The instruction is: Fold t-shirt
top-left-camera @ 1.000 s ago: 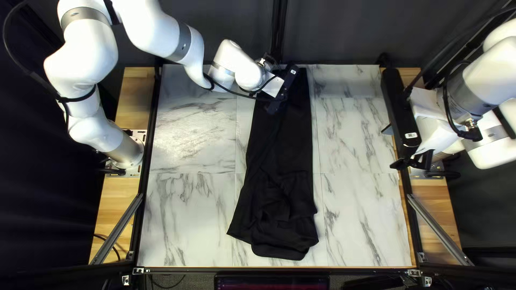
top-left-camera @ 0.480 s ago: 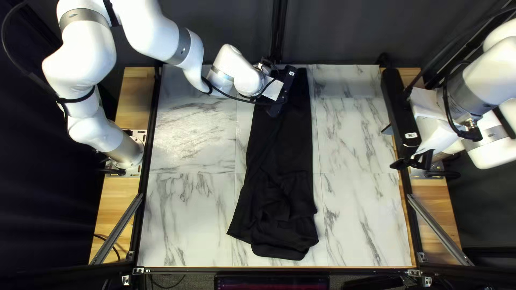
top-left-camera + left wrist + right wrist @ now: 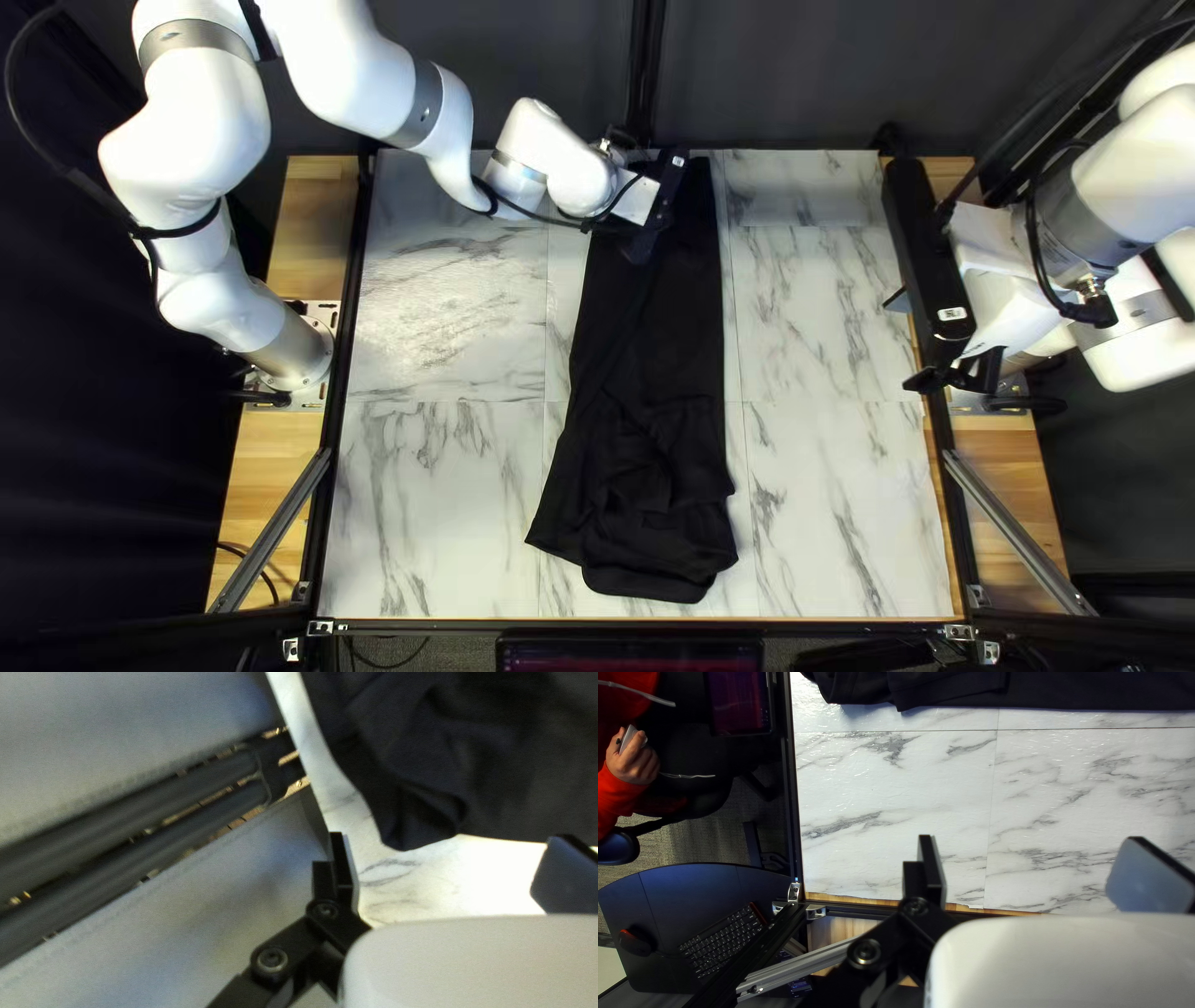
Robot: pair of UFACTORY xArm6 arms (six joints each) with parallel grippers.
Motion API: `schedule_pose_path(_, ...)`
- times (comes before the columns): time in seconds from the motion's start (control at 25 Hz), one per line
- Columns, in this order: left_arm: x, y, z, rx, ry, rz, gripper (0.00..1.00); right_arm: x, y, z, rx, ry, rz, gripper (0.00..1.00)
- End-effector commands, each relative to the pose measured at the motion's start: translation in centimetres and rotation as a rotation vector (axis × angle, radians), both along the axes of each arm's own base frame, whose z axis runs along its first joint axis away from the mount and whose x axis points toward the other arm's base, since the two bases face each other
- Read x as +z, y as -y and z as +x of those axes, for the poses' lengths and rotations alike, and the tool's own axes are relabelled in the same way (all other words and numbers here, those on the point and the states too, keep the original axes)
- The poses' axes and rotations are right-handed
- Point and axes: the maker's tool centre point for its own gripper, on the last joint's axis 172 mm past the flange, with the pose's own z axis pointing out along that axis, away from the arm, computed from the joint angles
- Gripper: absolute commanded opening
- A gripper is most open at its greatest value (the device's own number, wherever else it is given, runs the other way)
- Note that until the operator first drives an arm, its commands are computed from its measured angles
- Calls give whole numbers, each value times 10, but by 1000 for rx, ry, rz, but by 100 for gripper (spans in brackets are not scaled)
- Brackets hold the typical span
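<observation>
T-shirt (image 3: 654,324): 1 long, narrow strip on the table (image 3: 436,510), far edge to near; near end rumpled.
Left gripper (image 3: 454,874): 2 fingers wide apart, holding 0 cloth; shirt ahead.
Right gripper (image 3: 1038,874): 2 fingers wide apart, empty, at table's right edge, well away from shirt.
Done: lengthwise narrowing, probably.
Left to do: likely smooth near end, then at least 1 crosswise fold.

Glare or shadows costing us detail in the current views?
Left wrist view: tabletop blows out to white beside the t-shirt, veining lost there. Top left view: mild sheen on the tabletop's left side; t-shirt nearly flat black toward the far edge, folds faint. Right wrist view: small glints on the tabletop, soft shadow along the t-shirt's edge.
</observation>
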Motion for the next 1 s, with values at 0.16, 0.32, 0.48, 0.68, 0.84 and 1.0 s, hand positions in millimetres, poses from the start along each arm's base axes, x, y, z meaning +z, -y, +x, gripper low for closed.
schedule_pose_path(0.16, -2, 10, 0, 102, 82, -67, 100, 0, 0, 0, 0, 0, 0, 100)
schedule_pose_path(0.32, -12, 19, -2, 120, 144, -149, 100, 0, 0, 0, 0, 0, 0, 100)
schedule_pose_path(0.48, -22, 19, -1, 136, 195, -220, 92, 0, 0, 0, 0, 0, 0, 100)
schedule_pose_path(0.68, -24, 20, 7, 146, 217, -259, 48, 0, 0, 0, 0, 0, 0, 100)
schedule_pose_path(0.84, -25, 21, 9, 150, 224, -273, 5, 0, 0, 0, 0, 0, 0, 100)
schedule_pose_path(1.0, -22, 23, 10, 151, 229, -284, 2, 0, 0, 0, 0, 0, 0, 100)
